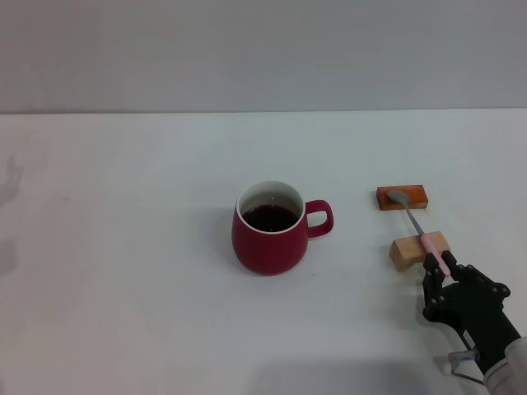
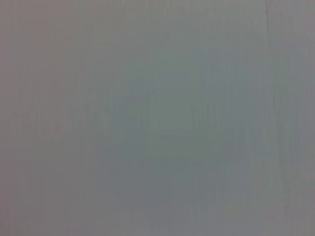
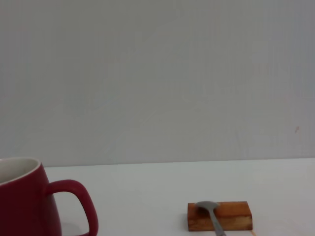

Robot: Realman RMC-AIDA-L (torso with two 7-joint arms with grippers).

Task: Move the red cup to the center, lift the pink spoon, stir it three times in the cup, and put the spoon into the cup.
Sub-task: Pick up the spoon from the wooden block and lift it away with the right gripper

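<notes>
The red cup (image 1: 268, 239) stands near the middle of the white table, its handle pointing to the right and dark liquid inside. Part of the red cup (image 3: 24, 206) also shows in the right wrist view. To its right the pink spoon (image 1: 418, 225) lies across two wooden blocks, its metal bowl (image 3: 207, 206) on the far one. At the near end of the pink handle, my right gripper (image 1: 442, 267) is closed on it from both sides. The spoon still rests on the blocks. My left gripper is out of view.
The far block (image 1: 403, 197) is dark orange and the near block (image 1: 420, 249) is pale wood; both sit right of the cup. A grey wall rises behind the table. The left wrist view shows only a blank grey surface.
</notes>
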